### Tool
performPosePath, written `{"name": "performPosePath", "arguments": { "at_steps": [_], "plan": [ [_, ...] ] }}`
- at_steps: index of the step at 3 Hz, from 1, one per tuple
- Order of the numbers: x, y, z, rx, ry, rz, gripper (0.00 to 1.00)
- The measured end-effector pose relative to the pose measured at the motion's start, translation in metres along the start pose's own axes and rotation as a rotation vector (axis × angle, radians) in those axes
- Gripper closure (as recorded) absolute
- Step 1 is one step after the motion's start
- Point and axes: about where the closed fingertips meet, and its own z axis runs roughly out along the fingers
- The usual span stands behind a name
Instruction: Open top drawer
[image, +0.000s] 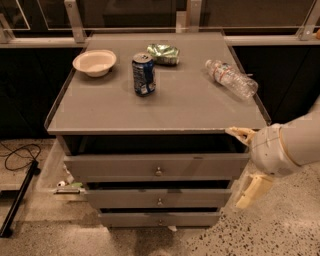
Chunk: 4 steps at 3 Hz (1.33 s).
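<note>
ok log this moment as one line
target: top drawer, not gripped | hand: open, by drawer's right end | knob: free | tabletop: bowl, soda can, plastic bottle on its side, crumpled green bag

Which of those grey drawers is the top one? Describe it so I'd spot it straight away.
Find the grey cabinet with the soda can on it; the top drawer sits directly under its tabletop, beside the robot's tool. It is the widest front of three, above two narrower drawers.
</note>
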Motion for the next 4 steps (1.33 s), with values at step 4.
{"name": "performPosePath", "arguments": {
  "at_steps": [4],
  "plan": [
    [0.052,-0.044,0.102,0.056,-0.047,0.021,0.0]
  ]
}}
